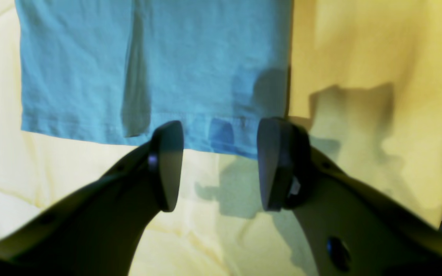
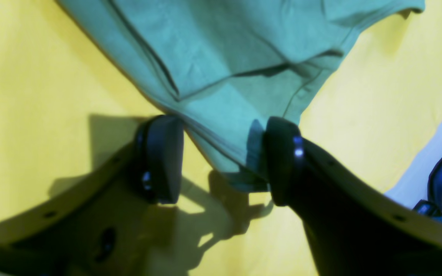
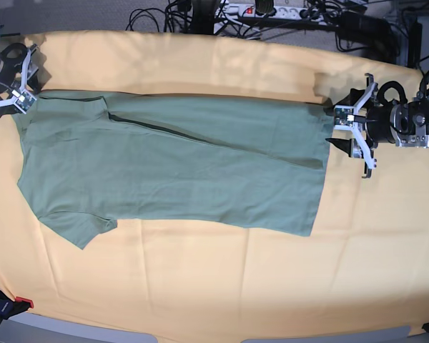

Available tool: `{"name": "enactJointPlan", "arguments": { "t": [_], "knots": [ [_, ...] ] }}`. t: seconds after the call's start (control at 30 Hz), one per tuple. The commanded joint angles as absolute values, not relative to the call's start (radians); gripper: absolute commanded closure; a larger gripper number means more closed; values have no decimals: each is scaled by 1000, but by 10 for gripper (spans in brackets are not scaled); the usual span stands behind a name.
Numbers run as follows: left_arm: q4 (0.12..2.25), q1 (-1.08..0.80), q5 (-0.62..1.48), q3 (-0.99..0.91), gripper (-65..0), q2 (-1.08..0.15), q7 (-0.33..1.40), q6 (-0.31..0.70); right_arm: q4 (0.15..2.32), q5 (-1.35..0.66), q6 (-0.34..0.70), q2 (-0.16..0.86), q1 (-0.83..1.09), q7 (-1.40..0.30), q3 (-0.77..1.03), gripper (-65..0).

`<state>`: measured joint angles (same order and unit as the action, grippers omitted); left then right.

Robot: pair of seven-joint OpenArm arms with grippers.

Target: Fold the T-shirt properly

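So the T-shirt [image 3: 171,161] is laid out sideways on the yellow cloth [image 3: 222,286] covering the table, one long side already folded over, the near sleeve [image 3: 79,229] still poking out.

The left hand [image 1: 221,165] is parked at the hem [image 1: 205,138], partly open with nothing in it, the hem corner sitting right between the fingers.

The right hand [image 2: 223,161] is at the shoulder end, also apart, with the shirt edge [image 2: 236,168] caught between the fingers but not visibly pinched yet.

Looks like both far corners are about to be grabbed. For that to go well, only the shirt should be pinched, not the cloth underneath. Both layers need catching, and the two ends should be lifted evenly so the fold line stays straight.
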<state>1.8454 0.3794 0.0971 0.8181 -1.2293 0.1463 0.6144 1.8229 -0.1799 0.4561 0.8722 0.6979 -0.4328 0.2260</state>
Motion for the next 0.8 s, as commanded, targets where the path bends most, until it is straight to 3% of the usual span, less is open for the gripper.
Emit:
{"name": "enactJointPlan", "arguments": {
  "t": [0.0, 0.1, 0.23, 0.33, 0.77],
  "knots": [
    [1854, 397, 109, 805, -312, -1246, 128, 607, 1829, -178, 464, 893, 696, -422, 236, -278],
    [1854, 396, 116, 805, -312, -1246, 128, 607, 1829, -178, 482, 893, 696, -422, 236, -195],
    [1854, 397, 117, 805, -312, -1246, 128, 612, 1829, -179, 452, 893, 696, -422, 236, 0],
    [1854, 397, 117, 805, -312, -1246, 128, 696, 1829, -178, 438, 893, 696, -422, 236, 0],
    [1854, 390, 89, 806, -313, -1244, 128, 698, 1829, -183, 437, 893, 696, -422, 236, 0]
  ]
}}
